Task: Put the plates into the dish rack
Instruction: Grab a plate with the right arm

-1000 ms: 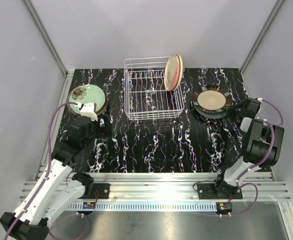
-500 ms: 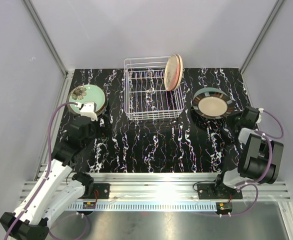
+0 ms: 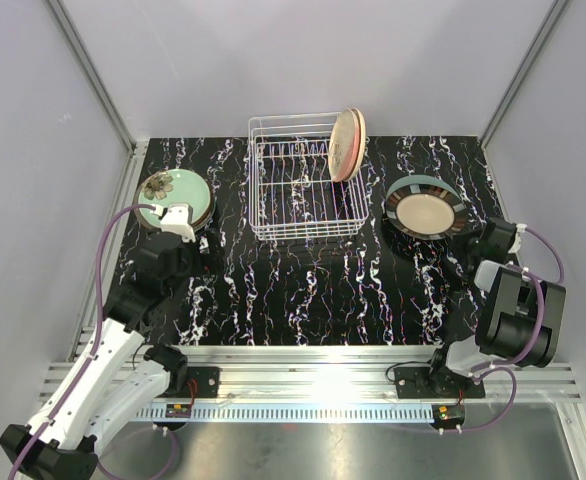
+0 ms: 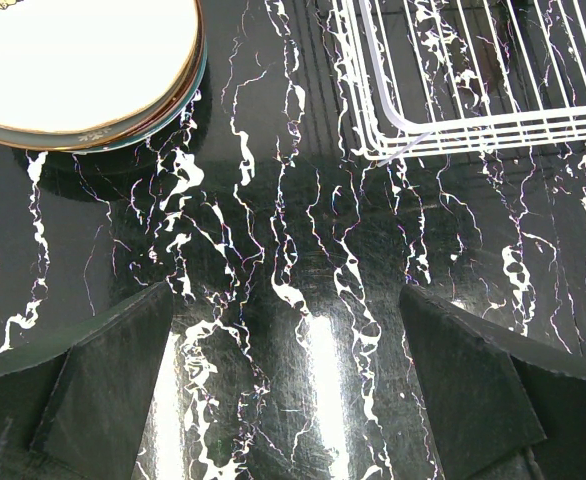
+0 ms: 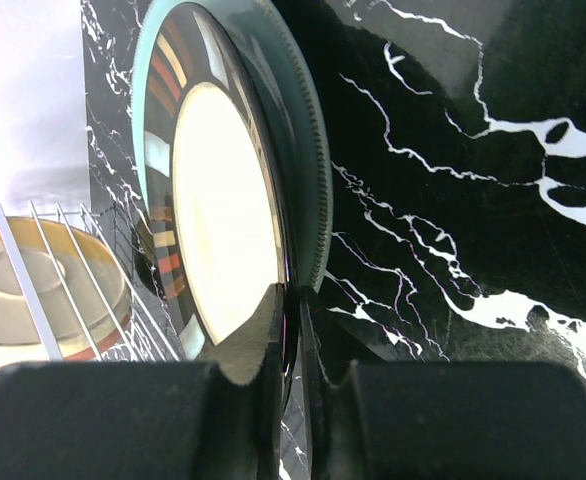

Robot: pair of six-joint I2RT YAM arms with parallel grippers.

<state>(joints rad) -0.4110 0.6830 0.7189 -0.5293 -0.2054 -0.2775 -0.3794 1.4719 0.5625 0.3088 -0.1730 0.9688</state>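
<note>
Black table w/ white marble veins. Directly on it: white wire dish rack at back centre, and a stack of plates near the left edge, green flowered 1 on top. At right, 1 striped-rim plate sits tilted; can't tell if its edge touches.

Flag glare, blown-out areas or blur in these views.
Top external: bright hotspot on the silver aluminium base rail. Left wrist: the round plate stack is blown out white; glare streaks the glossy black marbled tabletop. Right wrist: the beige round plate with dark striped rim is overexposed at centre; the black fingers up close are soft.
</note>
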